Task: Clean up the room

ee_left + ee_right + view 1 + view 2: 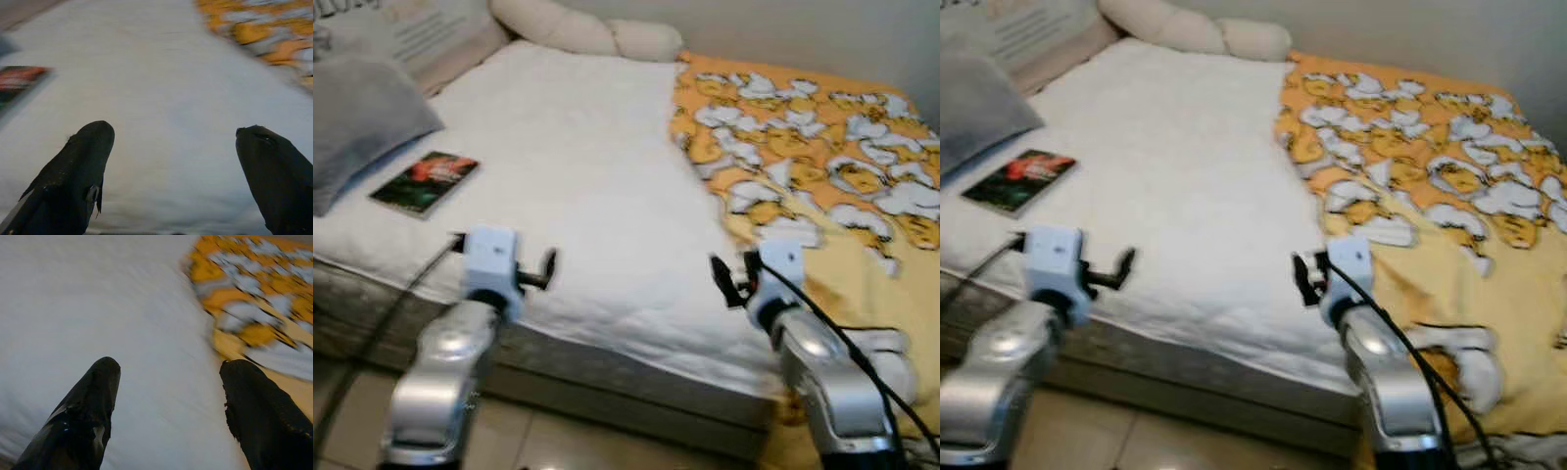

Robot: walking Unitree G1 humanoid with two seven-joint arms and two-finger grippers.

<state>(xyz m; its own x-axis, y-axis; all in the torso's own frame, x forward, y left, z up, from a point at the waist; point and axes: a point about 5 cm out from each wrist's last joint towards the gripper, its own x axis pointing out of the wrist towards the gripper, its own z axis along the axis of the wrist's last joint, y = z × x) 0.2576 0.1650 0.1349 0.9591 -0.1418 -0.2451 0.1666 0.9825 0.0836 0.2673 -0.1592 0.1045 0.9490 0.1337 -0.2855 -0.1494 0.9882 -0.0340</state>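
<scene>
Your left gripper [540,266] and right gripper [722,278] hover spread over the bed's [578,176] near edge; reach carelessly and you could shove the book [425,180] off.

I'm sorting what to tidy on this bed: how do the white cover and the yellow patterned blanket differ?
The white cover is plain; the yellow patterned blanket carries orange and white figures. The cover lies flat on the bed's left and middle with a book on it; the blanket lies on the right, rumpled along its inner edge and hanging over the bed's near edge. Both rest on the same mattress.
</scene>
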